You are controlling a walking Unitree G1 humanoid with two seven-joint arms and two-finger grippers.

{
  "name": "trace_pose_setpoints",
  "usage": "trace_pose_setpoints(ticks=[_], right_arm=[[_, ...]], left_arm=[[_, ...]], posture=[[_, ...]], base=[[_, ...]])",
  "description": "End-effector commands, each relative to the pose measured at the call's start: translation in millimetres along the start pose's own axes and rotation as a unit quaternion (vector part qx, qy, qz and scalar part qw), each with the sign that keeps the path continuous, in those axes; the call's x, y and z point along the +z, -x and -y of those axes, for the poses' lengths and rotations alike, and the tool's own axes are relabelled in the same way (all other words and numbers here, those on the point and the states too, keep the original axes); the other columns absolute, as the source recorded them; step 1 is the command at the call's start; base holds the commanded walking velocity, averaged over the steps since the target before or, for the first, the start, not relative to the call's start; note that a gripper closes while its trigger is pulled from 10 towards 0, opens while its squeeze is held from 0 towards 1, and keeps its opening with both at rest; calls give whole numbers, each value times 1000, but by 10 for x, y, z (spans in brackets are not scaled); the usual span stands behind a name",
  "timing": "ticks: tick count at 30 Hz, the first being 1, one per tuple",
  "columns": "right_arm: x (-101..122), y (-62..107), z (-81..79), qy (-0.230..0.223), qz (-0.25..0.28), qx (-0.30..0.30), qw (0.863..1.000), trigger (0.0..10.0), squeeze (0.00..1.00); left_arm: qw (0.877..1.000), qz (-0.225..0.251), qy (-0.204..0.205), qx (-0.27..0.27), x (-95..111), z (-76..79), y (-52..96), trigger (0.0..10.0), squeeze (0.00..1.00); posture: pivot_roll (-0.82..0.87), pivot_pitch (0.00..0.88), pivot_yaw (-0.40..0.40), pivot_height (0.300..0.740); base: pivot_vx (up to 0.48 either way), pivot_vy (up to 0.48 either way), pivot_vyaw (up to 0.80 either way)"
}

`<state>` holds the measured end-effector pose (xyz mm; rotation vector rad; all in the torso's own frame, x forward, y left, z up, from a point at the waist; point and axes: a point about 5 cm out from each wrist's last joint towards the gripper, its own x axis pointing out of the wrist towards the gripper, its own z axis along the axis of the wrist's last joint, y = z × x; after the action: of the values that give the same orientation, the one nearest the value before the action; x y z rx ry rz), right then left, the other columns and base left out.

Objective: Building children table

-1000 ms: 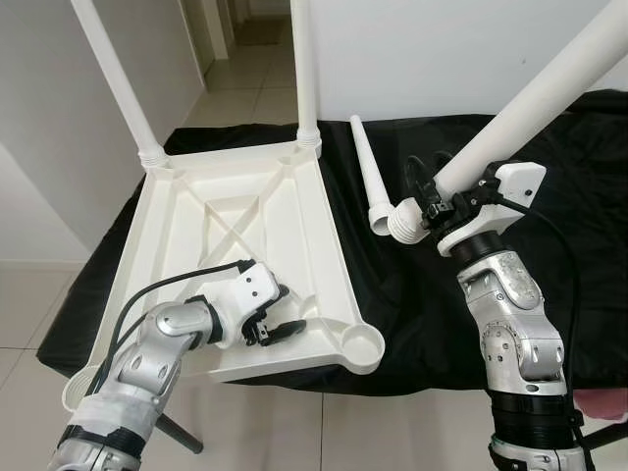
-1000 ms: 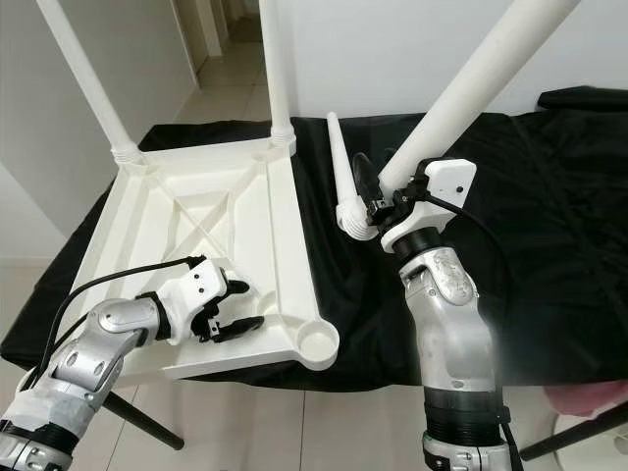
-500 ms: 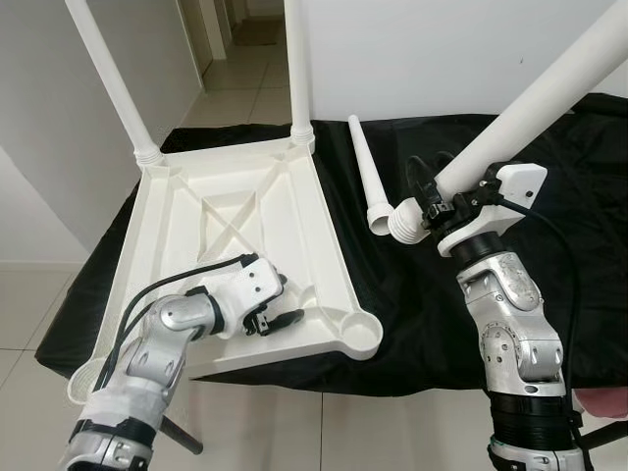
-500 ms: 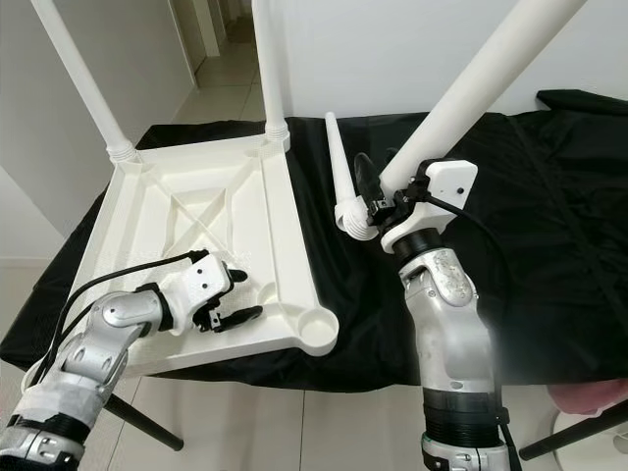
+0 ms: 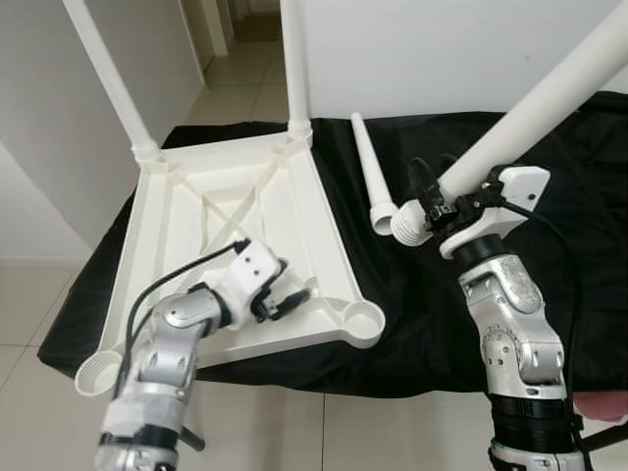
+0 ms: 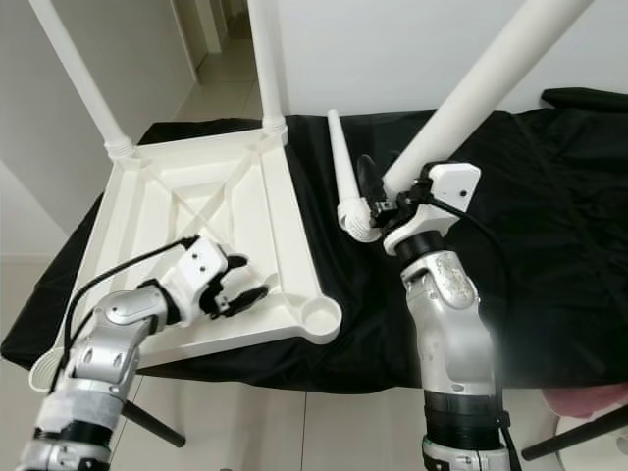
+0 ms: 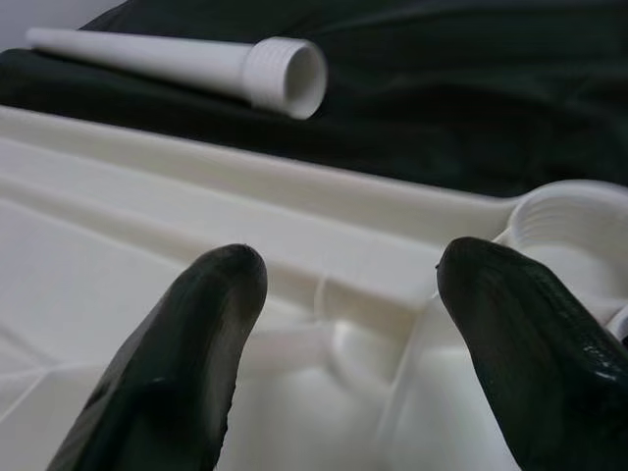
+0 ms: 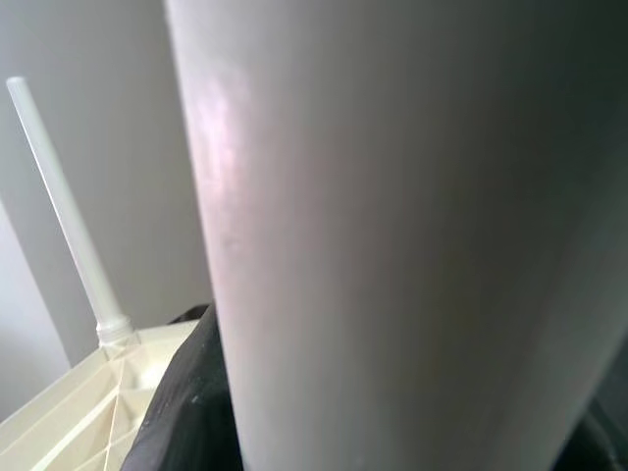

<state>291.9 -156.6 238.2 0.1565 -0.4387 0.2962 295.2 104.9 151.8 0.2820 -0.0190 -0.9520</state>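
A: Where is the tabletop?

B: The white tabletop point(image 5: 186, 211) lies upside down on a black cloth point(image 5: 412, 324), ribbed underside facing up. Part of it overhangs the cloth's near edge.

A: State of its sockets?

B: Two far corner sockets each hold an upright leg: the far-left leg point(image 5: 108, 78) and the far-right leg point(image 5: 294, 64). The near-right socket point(image 5: 361, 320) is a round threaded cup with nothing in it. The near-left socket point(image 5: 95, 377) is also unfilled.

A: Left gripper?

B: The left gripper point(image 5: 285, 299) sits inside the tabletop's underside, near the front rail and just beside the near-right socket. Its fingers point(image 7: 186, 343) are spread apart with nothing between them; ribs show in the gap in the left wrist view.

A: Right gripper?

B: The right gripper point(image 5: 437, 201) is raised above the cloth, to the right of the tabletop. It is clamped on a third leg point(image 5: 535, 108) near that leg's threaded end. The leg slants up and away to the right; its threaded end points down toward the cloth.

A: Any loose parts?

B: A fourth leg point(image 5: 368, 172) lies flat on the cloth between the tabletop and the right gripper. Its open threaded end point(image 7: 289, 77) is hollow, and that end lies just beside the held leg's threaded end.
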Motion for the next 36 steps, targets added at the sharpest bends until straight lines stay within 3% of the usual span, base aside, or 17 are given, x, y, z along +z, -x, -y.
trace_pose_setpoints(ticks=[1, 3, 10, 18, 31, 34, 36], right_arm=[[-46, 20, -31, 2, -6, 3, 1000, 10000, 0], [-74, 31, -24, 2, -11, 0, 1000, 10000, 0], [-191, 35, -57, -1, -38, -18, 999, 10000, 0], [-358, 42, -135, 1, -71, -38, 997, 10000, 0], [-364, 26, -98, 10, -72, -54, 996, 10000, 0], [-412, 19, -106, 22, -83, -78, 993, 10000, 0], [-412, 19, -106, 22, -83, -78, 993, 10000, 0]], left_arm=[[976, 30, 51, 210, 63, -96, 58, 10000, 0], [976, 46, 83, 194, 121, -26, 10, 10000, 0], [974, 83, 116, 178, 252, 18, -35, 10000, 0], [966, 122, 157, 163, 370, 4, 8, 10000, 0], [963, 123, 161, 175, 414, -68, 12, 10000, 0], [953, 121, 181, 211, 410, -143, -7, 10000, 0], [953, 121, 181, 211, 410, -143, -7, 10000, 0]], posture=[[-9, 55, 115, 740], [-8, 56, 110, 740], [-10, 54, 101, 740], [-15, 50, 96, 740], [-15, 47, 91, 740], [-19, 45, 90, 740], [-19, 45, 90, 740]], base=[[0, 0, 0], [0, 0, 0], [0, 0, 0], [0, 0, 0], [0, 0, 0], [0, 0, 0], [0, 0, 0]])
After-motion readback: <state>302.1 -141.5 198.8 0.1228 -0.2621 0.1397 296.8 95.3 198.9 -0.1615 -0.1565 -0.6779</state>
